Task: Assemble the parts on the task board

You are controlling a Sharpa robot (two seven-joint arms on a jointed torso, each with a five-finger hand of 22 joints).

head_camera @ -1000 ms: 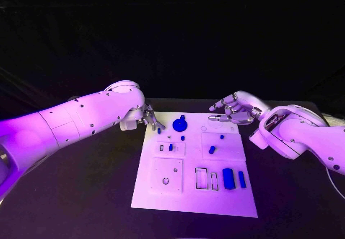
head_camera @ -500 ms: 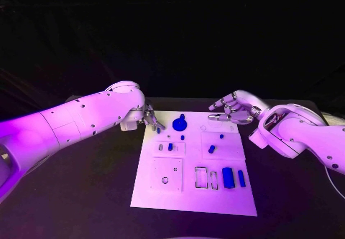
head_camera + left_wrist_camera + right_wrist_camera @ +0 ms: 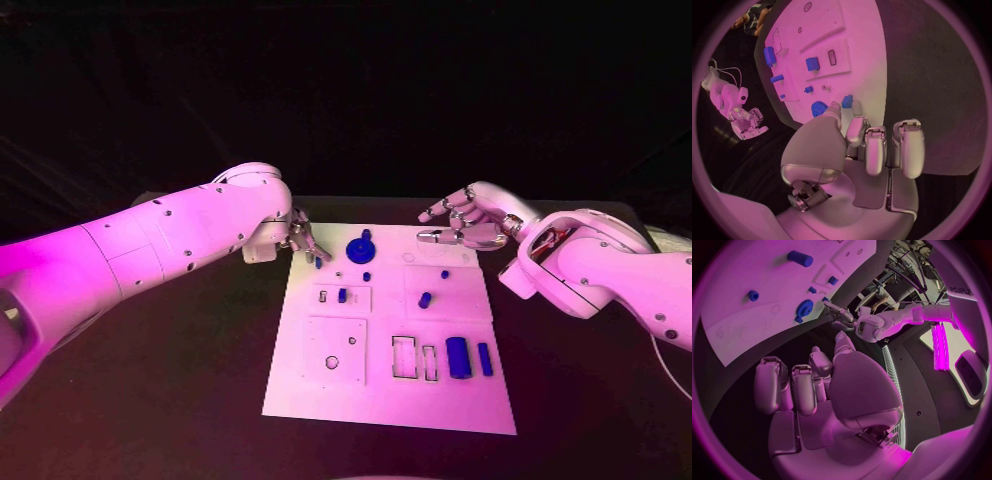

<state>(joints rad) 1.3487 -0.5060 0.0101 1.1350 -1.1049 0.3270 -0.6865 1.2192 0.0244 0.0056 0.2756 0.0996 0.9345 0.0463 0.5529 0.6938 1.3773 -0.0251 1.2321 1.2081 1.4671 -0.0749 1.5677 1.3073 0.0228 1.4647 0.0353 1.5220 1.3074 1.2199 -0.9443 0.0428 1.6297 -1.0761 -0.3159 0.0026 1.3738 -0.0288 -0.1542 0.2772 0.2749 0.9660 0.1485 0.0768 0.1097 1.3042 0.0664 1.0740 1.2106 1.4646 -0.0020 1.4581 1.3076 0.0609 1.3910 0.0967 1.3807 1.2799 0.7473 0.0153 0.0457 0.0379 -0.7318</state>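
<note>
At the far left corner of the task board (image 3: 389,340), a small blue part (image 3: 847,101) lies on the board near the thumb and a finger of the left robot hand (image 3: 299,238). Right robot hand (image 3: 469,222) is seen over the far right corner, fingers loosely curled, nothing held. Round blue gear part (image 3: 361,249) sits between the two hands. Other blue parts (image 3: 459,357) are spread over the board, which lies mid-bench (image 3: 173,400).
</note>
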